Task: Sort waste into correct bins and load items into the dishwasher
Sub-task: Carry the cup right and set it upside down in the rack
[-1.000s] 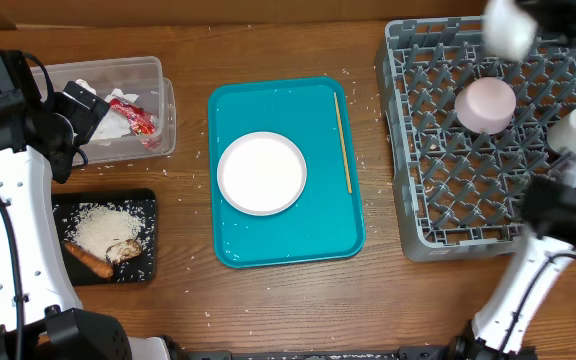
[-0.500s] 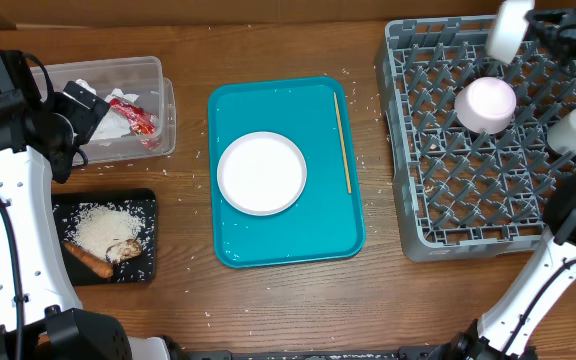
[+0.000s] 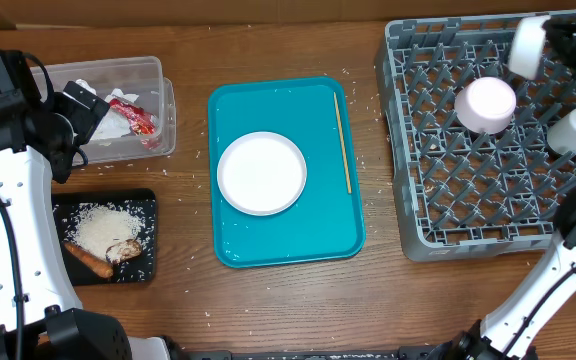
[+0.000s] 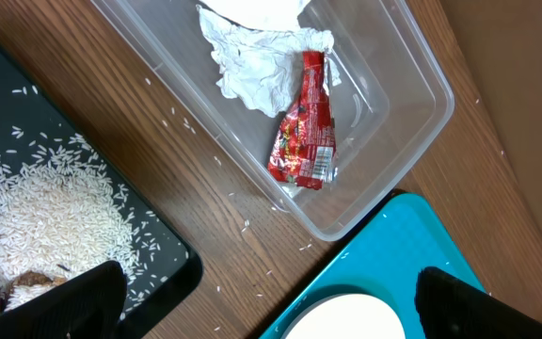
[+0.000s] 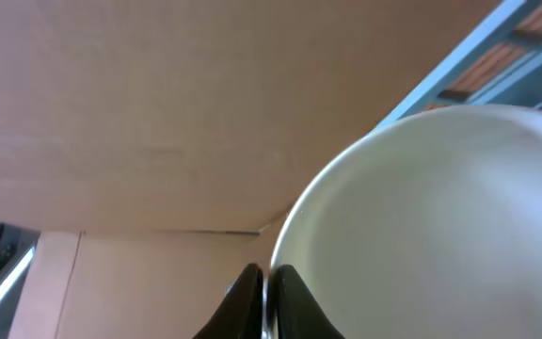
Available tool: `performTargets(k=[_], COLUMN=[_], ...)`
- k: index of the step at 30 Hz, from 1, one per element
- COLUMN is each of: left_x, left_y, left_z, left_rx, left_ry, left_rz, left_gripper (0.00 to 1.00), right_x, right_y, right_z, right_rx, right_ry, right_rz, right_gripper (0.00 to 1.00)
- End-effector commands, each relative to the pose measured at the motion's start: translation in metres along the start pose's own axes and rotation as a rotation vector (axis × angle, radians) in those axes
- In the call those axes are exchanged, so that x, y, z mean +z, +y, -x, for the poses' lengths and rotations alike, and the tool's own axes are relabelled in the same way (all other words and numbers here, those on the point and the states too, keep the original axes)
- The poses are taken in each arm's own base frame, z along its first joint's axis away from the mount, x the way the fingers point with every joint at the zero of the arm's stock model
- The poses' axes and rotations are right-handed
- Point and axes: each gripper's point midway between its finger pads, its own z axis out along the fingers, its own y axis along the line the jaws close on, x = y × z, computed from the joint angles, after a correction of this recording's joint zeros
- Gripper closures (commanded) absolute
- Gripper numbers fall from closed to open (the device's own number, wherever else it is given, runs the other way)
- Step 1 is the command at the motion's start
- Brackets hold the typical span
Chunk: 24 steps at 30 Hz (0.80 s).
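Observation:
My right gripper [image 5: 267, 287] is shut on the rim of a white bowl [image 5: 440, 226], held at the back right of the grey dish rack [image 3: 468, 210]; the bowl also shows in the overhead view [image 3: 527, 45]. An upturned white bowl [image 3: 486, 104] and a small white cup [image 3: 574, 129] sit in the rack. The white plate [image 3: 261, 172] and thin wooden stick [image 3: 342, 140] lie on the teal tray [image 3: 288, 240]. My left gripper [image 4: 262, 301] is open and empty above the clear tub [image 4: 384, 151], which holds napkins [image 4: 252, 61] and a red wrapper [image 4: 304, 132].
The black tray [image 3: 143, 205] at the front left holds rice [image 3: 103, 228], a carrot piece [image 3: 88, 262] and a brown chunk [image 3: 123, 248]. Loose rice grains lie scattered on the wooden table. Cardboard walls stand behind the table.
My right gripper has lowered the white bowl and moved it a little toward the rack's front edge. The left arm has not moved.

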Motion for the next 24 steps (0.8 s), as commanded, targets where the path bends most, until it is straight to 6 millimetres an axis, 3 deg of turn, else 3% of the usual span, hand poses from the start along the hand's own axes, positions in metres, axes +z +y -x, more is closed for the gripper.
performTargets(k=[1, 10, 17, 19, 20, 22, 23, 24], left_x=[-0.010, -0.010, -0.010, -0.010, -0.010, -0.010, -0.010, -0.010], left_y=[-0.004, -0.004, -0.004, -0.004, -0.004, -0.004, -0.004, -0.004], left_z=[0.006, 0.006, 0.006, 0.006, 0.006, 0.006, 0.006, 0.006], left_rx=[-0.003, -0.003, -0.003, -0.003, -0.003, -0.003, -0.004, -0.003], left_ry=[-0.030, -0.030, -0.030, -0.030, -0.030, -0.030, -0.030, -0.030], left_rz=[-0.016, -0.016, -0.016, -0.016, -0.016, -0.016, -0.016, -0.016], left_gripper=[0.00, 0.00, 0.00, 0.00, 0.00, 0.00, 0.00, 0.00], right_x=[-0.008, -0.012, -0.015, -0.017, -0.019, -0.022, -0.023, -0.022], right_y=[-0.004, -0.015, 0.013, 0.023, 0.027, 0.033, 0.042, 0.047], right_z=[0.006, 0.006, 0.015, 0.019, 0.020, 0.022, 0.023, 0.023], right_rx=[0.018, 0.050, -0.049, -0.107, -0.137, -0.203, -0.293, -0.336], right_ry=[-0.034, -0.050, -0.105, -0.165, -0.194, -0.252, -0.308, -0.327], right_rz=[-0.031, -0.071, -0.144, -0.272, -0.346, -0.510, -0.684, -0.746], right_gripper=[0.85, 0.86, 0.82, 0.75, 0.62, 0.48, 0.36, 0.27])
